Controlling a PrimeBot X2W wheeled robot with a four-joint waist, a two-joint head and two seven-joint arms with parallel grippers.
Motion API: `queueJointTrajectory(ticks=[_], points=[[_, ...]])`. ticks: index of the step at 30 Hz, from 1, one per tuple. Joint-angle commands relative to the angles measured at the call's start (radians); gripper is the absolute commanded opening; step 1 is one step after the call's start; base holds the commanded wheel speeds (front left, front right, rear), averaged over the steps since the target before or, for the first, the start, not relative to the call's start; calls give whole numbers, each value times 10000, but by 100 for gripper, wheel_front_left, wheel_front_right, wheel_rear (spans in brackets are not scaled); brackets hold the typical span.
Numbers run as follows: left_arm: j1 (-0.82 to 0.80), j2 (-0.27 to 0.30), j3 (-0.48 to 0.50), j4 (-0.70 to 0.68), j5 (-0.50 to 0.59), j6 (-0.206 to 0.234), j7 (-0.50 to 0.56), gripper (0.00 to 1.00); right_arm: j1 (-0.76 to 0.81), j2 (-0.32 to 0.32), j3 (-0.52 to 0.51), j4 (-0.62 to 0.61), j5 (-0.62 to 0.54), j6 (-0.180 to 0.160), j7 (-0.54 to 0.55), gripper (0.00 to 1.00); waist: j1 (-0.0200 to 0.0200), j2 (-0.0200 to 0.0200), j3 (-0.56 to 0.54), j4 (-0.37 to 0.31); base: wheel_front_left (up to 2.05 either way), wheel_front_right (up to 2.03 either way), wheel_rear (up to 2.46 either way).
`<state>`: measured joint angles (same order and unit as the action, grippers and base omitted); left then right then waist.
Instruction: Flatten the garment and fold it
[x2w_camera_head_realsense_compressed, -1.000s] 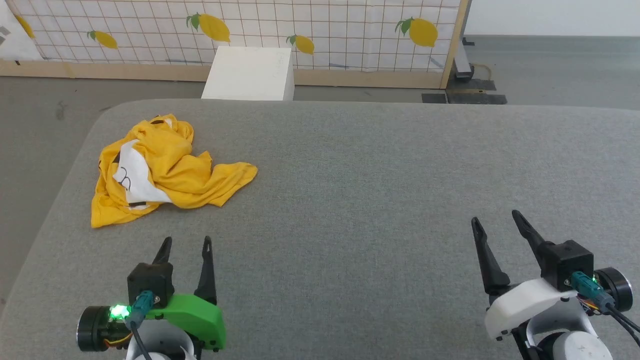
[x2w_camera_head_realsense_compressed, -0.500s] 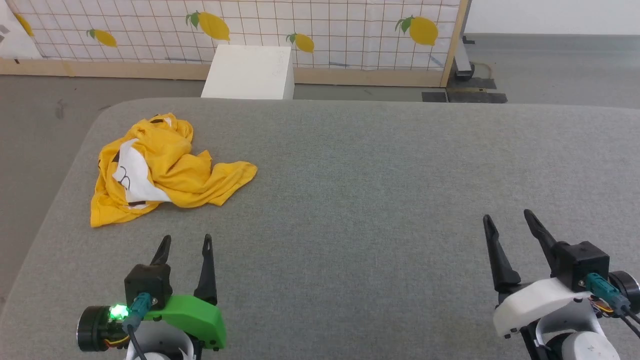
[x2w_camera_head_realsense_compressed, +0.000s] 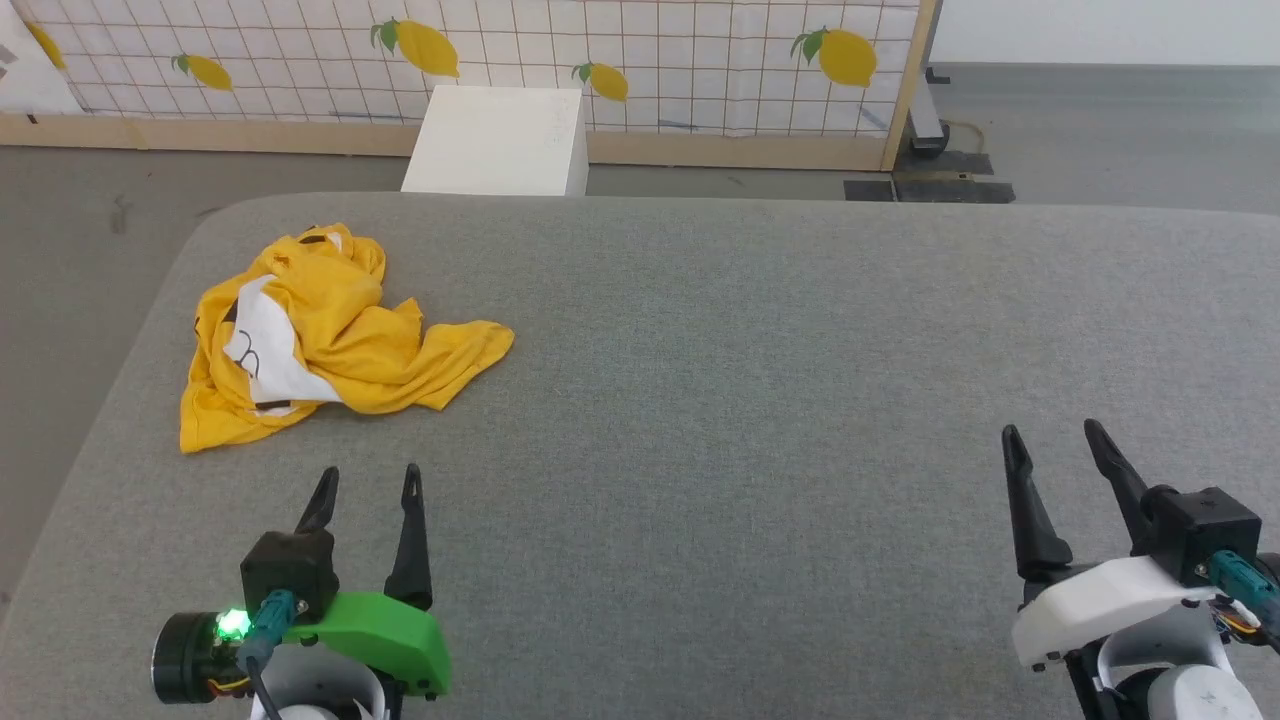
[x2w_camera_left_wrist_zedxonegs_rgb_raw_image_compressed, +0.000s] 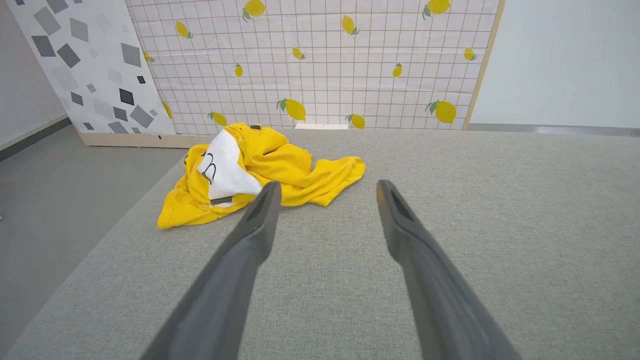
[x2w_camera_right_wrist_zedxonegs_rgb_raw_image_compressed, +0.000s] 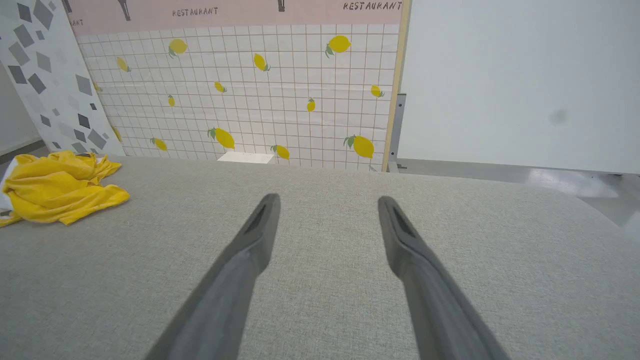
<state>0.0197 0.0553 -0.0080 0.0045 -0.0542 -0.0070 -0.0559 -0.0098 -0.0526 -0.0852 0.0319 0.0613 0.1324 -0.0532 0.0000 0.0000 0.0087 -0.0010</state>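
T-shirt crumpled on table, far left. L gripper fingers apart, empty; R gripper same, well apart from shirt.

The crumpled yellow cotton T-shirt lies on the grey fabric-covered tabletop at ten o'clock, ahead of the left tool at seven. The right tool sits at five. Behind the tabletop, at eleven, stands a white box.

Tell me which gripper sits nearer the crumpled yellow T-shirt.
The left gripper, the green-housed one: the T-shirt lies just ahead of it, while the white-housed right gripper sits far across the grey surface.
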Motion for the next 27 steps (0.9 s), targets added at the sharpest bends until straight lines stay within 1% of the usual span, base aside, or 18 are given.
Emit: queueJointTrajectory(ticks=[1,16,24,25,27], points=[[14,-13,37,19,-127,-4,-118,100,-71,8,-93,52,122,-4,-133,100,0,0,1,-4,0,0,0],[-3,-19,91,60,-380,16,-427,100,-56,10,-362,226,268,-6,-444,100,0,0,62,96,0,0,0],[35,-22,97,74,-554,65,-590,100,-60,12,-433,349,390,-7,-609,100,0,0,68,512,0,0,0],[78,-24,120,80,-617,87,-654,100,-73,12,-430,412,433,-8,-673,100,0,0,62,716,0,0,0],[107,-24,137,85,-661,99,-695,100,-79,13,-431,454,451,-8,-714,100,0,0,54,859,0,0,0]])
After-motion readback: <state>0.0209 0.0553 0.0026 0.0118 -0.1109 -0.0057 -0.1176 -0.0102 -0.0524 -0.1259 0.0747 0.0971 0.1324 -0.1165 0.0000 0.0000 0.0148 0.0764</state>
